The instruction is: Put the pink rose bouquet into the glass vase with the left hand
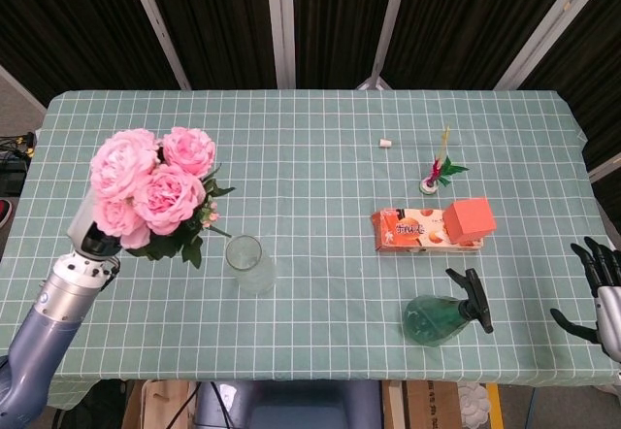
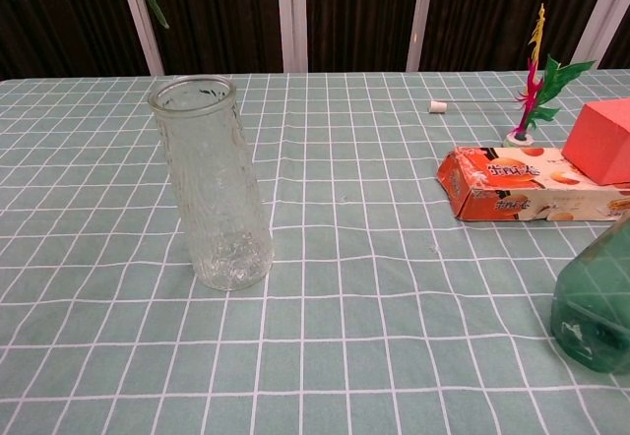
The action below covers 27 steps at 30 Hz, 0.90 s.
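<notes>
Left hand (image 1: 94, 239), mostly hidden under the blooms, grips pink rose bouquet (image 1: 155, 188) aloft, blooms up; glass vase (image 1: 248, 263) stands near at its 4 o'clock, mouth empty; right hand (image 1: 594, 285) idle, fingers spread.

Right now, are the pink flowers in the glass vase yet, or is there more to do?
Not yet. Done: the pink rose bouquet is up off the checked green tablecloth. In hand: the left hand, hidden beneath the blooms, carries it just left of the tall clear glass vase. Left: bring the stems over the vase's open mouth, lower them in and let go. The vase is empty.
</notes>
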Motion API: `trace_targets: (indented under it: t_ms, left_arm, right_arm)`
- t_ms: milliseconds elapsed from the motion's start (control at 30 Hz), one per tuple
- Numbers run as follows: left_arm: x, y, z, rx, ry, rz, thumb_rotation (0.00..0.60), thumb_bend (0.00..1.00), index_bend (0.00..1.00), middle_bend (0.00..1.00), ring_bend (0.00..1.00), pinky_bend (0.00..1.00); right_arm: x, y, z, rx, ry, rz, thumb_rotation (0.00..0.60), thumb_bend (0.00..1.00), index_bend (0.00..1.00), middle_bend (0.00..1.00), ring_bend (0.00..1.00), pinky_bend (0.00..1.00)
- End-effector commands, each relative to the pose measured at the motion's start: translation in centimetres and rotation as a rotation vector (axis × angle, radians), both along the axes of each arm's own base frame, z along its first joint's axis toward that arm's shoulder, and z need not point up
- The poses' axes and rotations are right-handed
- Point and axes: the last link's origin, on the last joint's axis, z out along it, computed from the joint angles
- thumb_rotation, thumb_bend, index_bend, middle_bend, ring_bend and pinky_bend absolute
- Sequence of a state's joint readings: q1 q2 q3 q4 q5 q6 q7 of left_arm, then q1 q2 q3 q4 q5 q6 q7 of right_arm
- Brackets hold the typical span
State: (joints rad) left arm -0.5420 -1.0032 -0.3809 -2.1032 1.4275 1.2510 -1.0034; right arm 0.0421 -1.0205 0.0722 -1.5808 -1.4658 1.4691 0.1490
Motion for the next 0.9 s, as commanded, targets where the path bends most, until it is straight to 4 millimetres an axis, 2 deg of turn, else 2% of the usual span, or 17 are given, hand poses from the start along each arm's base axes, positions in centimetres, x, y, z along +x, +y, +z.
trace_targets:
  t_ms: [33, 433, 900]
  left_arm:
    - [0.4, 0.1, -1.5, -0.033, 0.022, -0.002, 0.6, 0.48, 0.34, 0.38, 0.34, 0.49]
    - [0.5, 0.6, -5.1, -0.089, 0.082, 0.009, 0.6, 0.47, 0.34, 0.38, 0.34, 0.49]
    - [-0.7, 0.7, -8.6, -0.122, 0.215, 0.026, 0.6, 0.46, 0.34, 0.36, 0.34, 0.49]
  right_arm:
    - [0.0, 0.0, 0.0, -0.001, -0.001, 0.001, 0.6, 0.21, 0.12, 0.05, 0.02, 0.0]
    - [-0.1, 0.1, 0.4, -0.01, -0.01, 0.002, 0.6, 0.21, 0.12, 0.05, 0.02, 0.0]
    - [-0.2, 0.2, 0.5, -0.012, -0.013, 0.001, 0.6, 0.21, 0.12, 0.05, 0.02, 0.0]
